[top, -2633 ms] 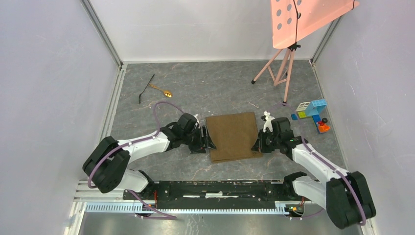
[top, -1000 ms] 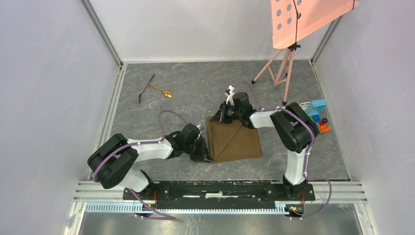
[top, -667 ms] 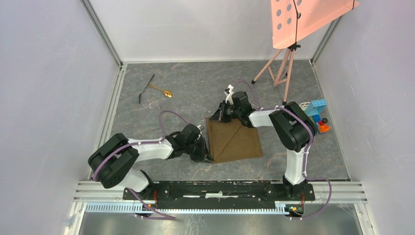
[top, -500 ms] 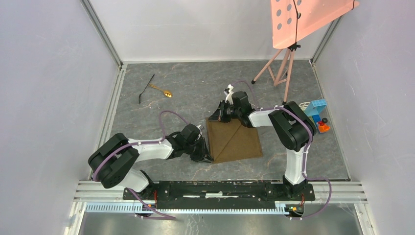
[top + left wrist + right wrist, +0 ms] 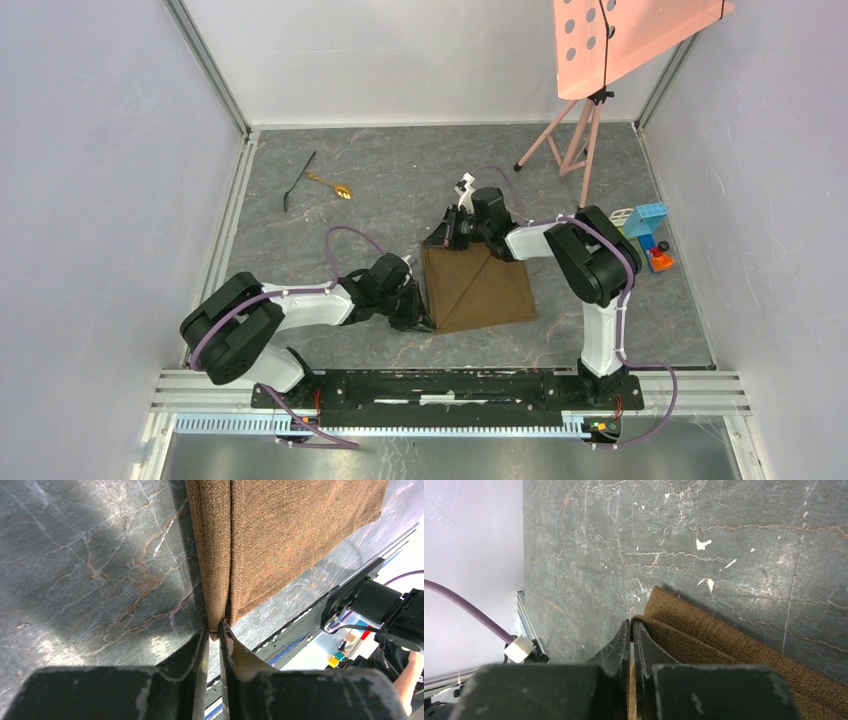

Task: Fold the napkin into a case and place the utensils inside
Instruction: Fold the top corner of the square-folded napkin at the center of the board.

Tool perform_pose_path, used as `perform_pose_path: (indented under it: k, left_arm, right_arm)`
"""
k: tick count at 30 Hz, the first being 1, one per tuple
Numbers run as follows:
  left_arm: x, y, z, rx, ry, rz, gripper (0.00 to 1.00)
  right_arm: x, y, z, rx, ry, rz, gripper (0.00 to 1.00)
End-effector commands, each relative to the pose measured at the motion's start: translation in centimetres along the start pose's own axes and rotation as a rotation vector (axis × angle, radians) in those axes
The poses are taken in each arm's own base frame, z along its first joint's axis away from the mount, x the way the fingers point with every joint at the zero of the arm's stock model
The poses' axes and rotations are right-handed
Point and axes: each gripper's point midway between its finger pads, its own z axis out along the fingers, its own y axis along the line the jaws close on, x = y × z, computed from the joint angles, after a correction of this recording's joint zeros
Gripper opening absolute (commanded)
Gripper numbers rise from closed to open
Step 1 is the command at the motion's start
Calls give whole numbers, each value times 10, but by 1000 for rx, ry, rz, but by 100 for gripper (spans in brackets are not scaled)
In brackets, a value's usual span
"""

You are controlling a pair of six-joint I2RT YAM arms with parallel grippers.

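The brown napkin (image 5: 480,285) lies mid-table with its right part folded over in a diagonal flap. My left gripper (image 5: 420,318) is shut on the napkin's near left corner (image 5: 218,625), low on the table. My right gripper (image 5: 447,238) is shut on a cloth corner (image 5: 639,620) at the napkin's far left corner, just above the table. The gold spoon (image 5: 330,185) and the thin black utensil (image 5: 298,180) lie together at the far left, well away from both grippers.
Coloured toy blocks (image 5: 640,232) sit at the right edge. A pink tripod stand (image 5: 570,140) with a perforated pink board (image 5: 620,35) stands at the back right. Metal rails (image 5: 225,220) line the table's left side, and a front rail (image 5: 440,385) holds the arm bases.
The right gripper carried a napkin corner from the right side across to the far left, making a diagonal fold. Over the last second it has edged slightly farther left. The left gripper moved down and shut on the near left corner.
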Motion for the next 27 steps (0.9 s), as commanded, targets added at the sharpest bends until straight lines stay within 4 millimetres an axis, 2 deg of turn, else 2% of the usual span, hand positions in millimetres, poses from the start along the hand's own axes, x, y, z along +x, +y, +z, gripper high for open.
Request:
perform_pose_path:
  k: [1, 14, 16, 21, 24, 27]
  left_arm:
    - [14, 30, 3, -109, 24, -17, 21]
    - [12, 25, -2, -88, 7, -9, 23]
    - [12, 23, -6, -79, -1, -6, 26]
    - [10, 9, -19, -37, -19, 1, 35]
    - [5, -2, -30, -11, -46, 14, 41]
    - [-4, -13, -36, 4, -72, 38, 55]
  right_arm:
    - [-16, 5, 7, -5, -43, -54, 6]
    - [-23, 1, 8, 32, -49, -88, 15]
    - [-26, 1, 7, 39, -54, -99, 19]
    - [-38, 13, 0, 35, -53, -146, 35]
    - [-51, 29, -14, 28, -68, -214, 46]
    - [-62, 34, -35, 54, -79, -290, 53]
